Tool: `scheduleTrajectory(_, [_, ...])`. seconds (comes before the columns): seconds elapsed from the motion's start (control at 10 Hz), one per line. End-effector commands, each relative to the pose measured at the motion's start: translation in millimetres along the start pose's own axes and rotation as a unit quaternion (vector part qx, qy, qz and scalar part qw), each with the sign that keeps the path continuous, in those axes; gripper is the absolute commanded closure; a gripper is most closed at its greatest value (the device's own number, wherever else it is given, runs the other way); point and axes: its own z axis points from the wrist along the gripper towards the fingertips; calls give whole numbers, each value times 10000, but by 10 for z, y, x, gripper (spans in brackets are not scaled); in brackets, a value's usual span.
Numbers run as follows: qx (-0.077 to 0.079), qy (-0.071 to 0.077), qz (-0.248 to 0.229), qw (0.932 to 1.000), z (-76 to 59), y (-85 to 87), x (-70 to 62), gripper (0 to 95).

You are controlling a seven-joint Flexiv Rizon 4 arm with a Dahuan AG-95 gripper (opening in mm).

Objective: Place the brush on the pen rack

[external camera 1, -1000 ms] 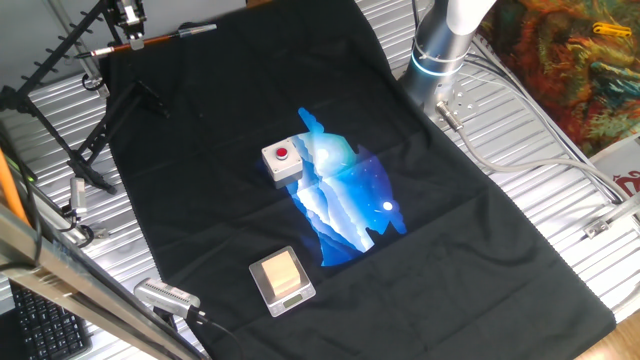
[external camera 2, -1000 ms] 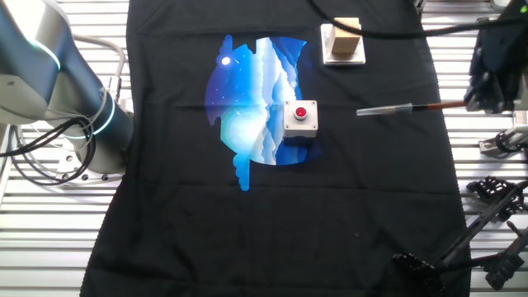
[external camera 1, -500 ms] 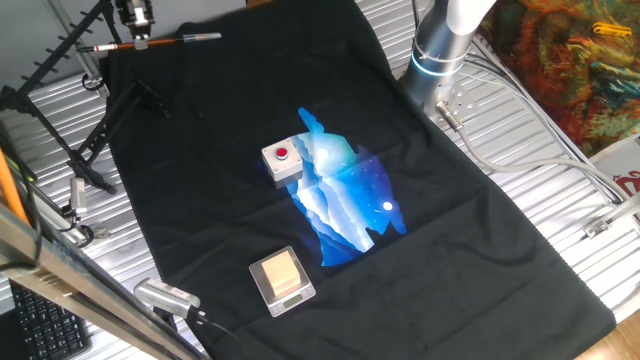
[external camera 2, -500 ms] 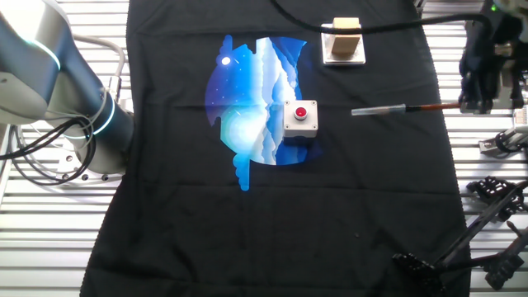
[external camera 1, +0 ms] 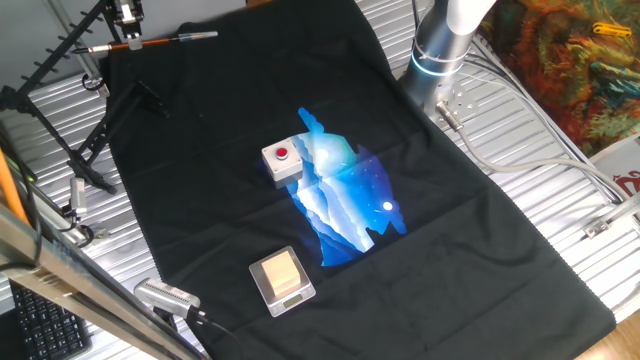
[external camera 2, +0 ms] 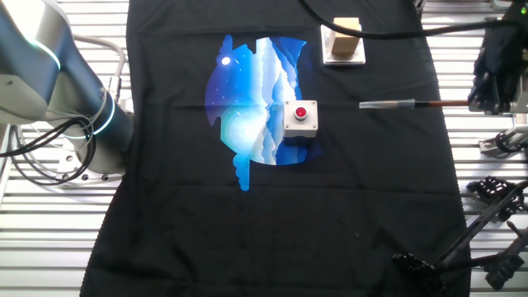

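1. The gripper point(external camera 2: 497, 78) is at the right edge of the frame in the other fixed view. In one fixed view it point(external camera 1: 126, 20) is at the upper left, partly cut off by the top edge.
2. The gripper is closed on the brush point(external camera 2: 410, 103) — it holds the reddish handle near its middle, and the brush sticks out on both sides.
3. In one fixed view the brush point(external camera 1: 152, 42) lies almost flat in the air, near the top left of the frame. Its grey end points to the right.
4. The pen rack point(external camera 1: 62, 52) is a thin black bar with little teeth, at the upper left in one fixed view. The brush's left end is just beside it, but I cannot tell if they touch.
5. In the other fixed view, black legs of the rack point(external camera 2: 483, 216) show at the lower right, well below the brush.
6. A white box with a red button point(external camera 2: 300, 116) sits in the middle of the cloth, on the blue picture point(external camera 2: 252, 99).
7. A small wooden block point(external camera 1: 279, 271) sits on a little white scale — low in the frame in one fixed view.
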Motion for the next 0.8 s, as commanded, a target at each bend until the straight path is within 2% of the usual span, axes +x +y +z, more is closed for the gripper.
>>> scheduleTrajectory(0.1, [68, -75, -7, 9999, 3, -2, -1, 950])
scheduleTrajectory(0.3, [18, -102, 56, 9999, -1, 1, -8, 950])
scheduleTrajectory(0.6, [-47, 317, 227, 9992, -3, 0, -9, 950])
scheduleTrajectory(0.7, [-23, 412, 315, 9987, -4, -4, -7, 950])
scheduleTrajectory(0.8, [-43, 419, 367, 9984, -13, -13, -6, 950])
